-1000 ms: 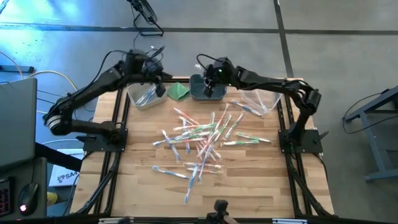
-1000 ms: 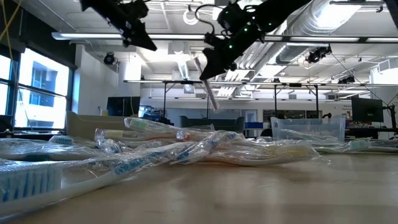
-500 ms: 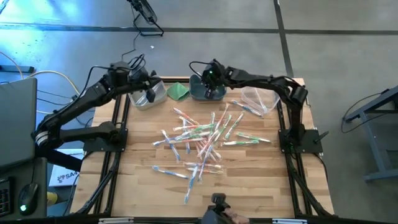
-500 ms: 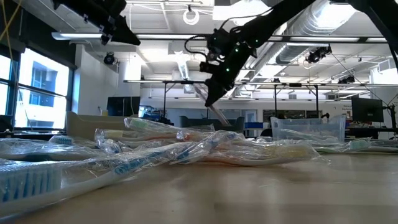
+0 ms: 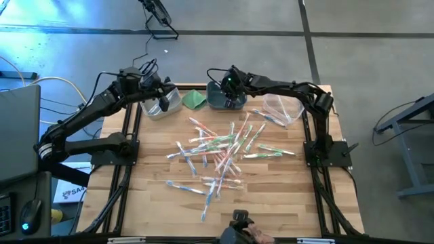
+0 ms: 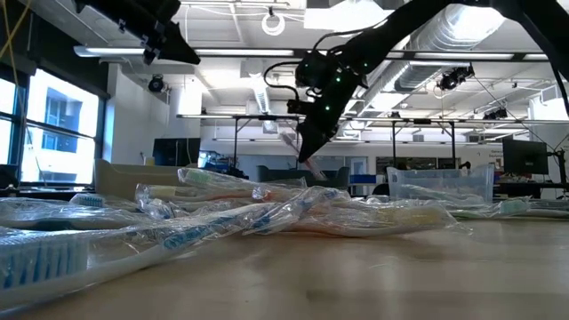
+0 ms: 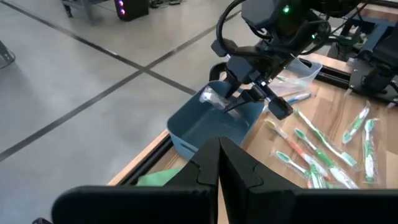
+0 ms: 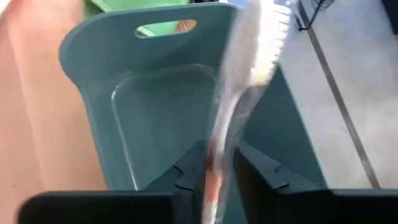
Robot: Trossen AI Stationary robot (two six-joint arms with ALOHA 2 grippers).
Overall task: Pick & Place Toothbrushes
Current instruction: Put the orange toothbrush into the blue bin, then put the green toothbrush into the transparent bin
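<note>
Many wrapped toothbrushes (image 5: pixel 220 152) lie in a loose pile on the middle of the wooden table. My right gripper (image 8: pixel 219 162) hangs over the blue-grey bin (image 8: pixel 155 106) at the far edge and slants down into it. Its fingers stand slightly open. One wrapped toothbrush (image 8: pixel 249 68) stands between them, blurred, its bristle end over the bin. The left wrist view shows this brush (image 7: pixel 214 98) at the bin's rim (image 7: pixel 186 121). My left gripper (image 7: pixel 217 163) is shut and empty, above the clear bin (image 5: pixel 157 108) at the far left. My right gripper has the toothbrush's handle (image 8: pixel 216 155) between its two fingers, which slant down from the table's right and near side. The brush runs along the fingers, out over the bin's hollow. I cannot tell whether the fingers touch the handle; the brush is blurred.
A folded green cloth (image 5: pixel 195 99) lies between the left clear bin and the blue-grey bin. Another clear bin (image 5: pixel 281 108) stands at the far right with toothbrushes beside it. Black frame rails (image 5: pixel 129 135) run along both table sides.
My right gripper has sunk toward the blue-grey bin and tipped more steeply down, carrying the toothbrush's lower end down to the bin. My left gripper has drawn back toward the table's far left corner, then kept still.
</note>
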